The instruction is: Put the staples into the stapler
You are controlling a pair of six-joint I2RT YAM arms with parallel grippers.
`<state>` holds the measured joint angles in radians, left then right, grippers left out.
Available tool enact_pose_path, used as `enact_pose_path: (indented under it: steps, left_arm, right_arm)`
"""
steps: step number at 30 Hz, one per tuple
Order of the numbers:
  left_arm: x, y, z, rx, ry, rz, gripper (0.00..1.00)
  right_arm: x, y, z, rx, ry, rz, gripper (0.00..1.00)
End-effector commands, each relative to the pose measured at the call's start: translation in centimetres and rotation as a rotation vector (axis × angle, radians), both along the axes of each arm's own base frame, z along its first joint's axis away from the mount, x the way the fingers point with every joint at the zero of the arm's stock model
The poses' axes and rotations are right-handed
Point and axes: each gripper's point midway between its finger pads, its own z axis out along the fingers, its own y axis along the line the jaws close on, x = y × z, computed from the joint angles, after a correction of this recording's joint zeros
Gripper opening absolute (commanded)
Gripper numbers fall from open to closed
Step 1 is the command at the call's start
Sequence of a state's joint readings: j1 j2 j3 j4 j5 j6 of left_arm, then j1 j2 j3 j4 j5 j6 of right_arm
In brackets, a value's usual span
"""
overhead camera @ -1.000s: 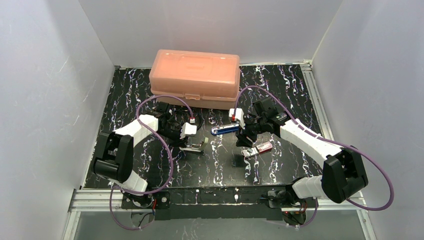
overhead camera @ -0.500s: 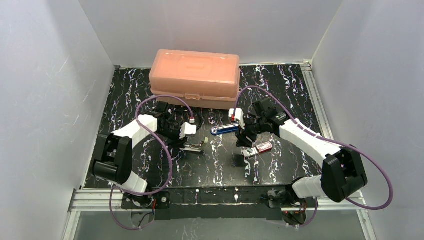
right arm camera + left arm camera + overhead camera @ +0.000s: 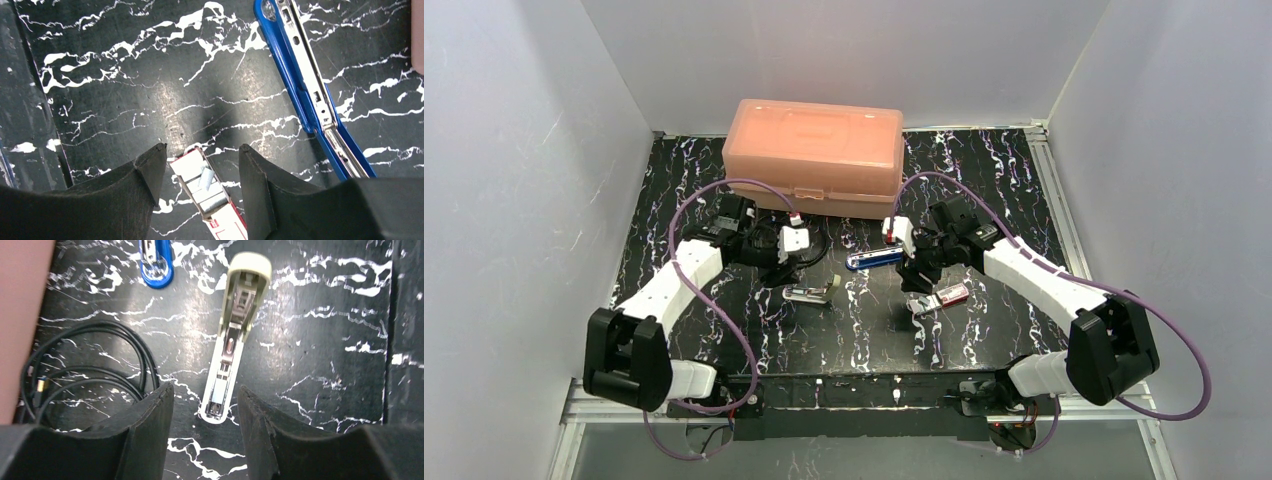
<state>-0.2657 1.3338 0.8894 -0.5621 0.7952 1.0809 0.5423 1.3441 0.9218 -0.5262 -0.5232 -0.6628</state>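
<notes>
Top external view: two arms are seen reaching over a black, white-veined bench (image 3: 984, 180) from its near edge.
Staples (image 3: 944, 296): the small pink-red box is laid right of centre, just near of the blue stapler (image 3: 874, 259); its white tray is slid out, and silvery strips are seen in it from the right wrist.
Blue stapler: it is laid open at the centre, with its metal rail exposed.
Cream stapler (image 3: 809, 293): it is laid open left of centre, well apart from the staples.
Left fingers (image 3: 152, 430): they are spread moderately wide and nothing is held; the closest end of the cream stapler is framed between the tips.
Right fingers (image 3: 150, 175): they are spread about as wide and nothing is gripped; the tray end of the staples is seen between the tips, though contact cannot be told.
Cable (image 3: 100, 355): a black coil is laid just beyond the cream stapler.
Pink case (image 3: 814, 155): it is closed and set at the far side.
</notes>
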Motion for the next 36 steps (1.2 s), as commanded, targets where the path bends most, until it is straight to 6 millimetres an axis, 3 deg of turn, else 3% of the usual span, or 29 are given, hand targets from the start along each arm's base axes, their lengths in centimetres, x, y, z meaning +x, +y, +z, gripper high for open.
enact_pose_path:
  steps: [1,6,11,21,36]
  left_arm:
    - [0.2,-1.5,4.9,-0.133,-0.002,0.046,0.49]
    - [0.1,-2.1,8.8,-0.204,0.023,0.118,0.58]
    - [0.3,-2.4,11.4,-0.246,0.059,0.178,0.63]
    - [0.4,-1.9,10.5,-0.218,0.042,0.201,0.63]
    - [0.4,-1.4,9.9,-0.186,0.023,0.208,0.63]
  right_arm:
    - [1.1,-1.2,1.7,-0.05,-0.067,-0.013,0.63]
    - [-0.6,-3.8,-0.3,-0.194,-0.006,0.068,0.63]
    - [-1.4,-4.4,-2.2,-0.229,0.071,0.042,0.61]
    - [-0.8,-5.4,-5.9,-0.323,0.125,-0.16,0.58]
    - [-0.7,-5.2,-6.9,-0.341,0.118,-0.223,0.52]
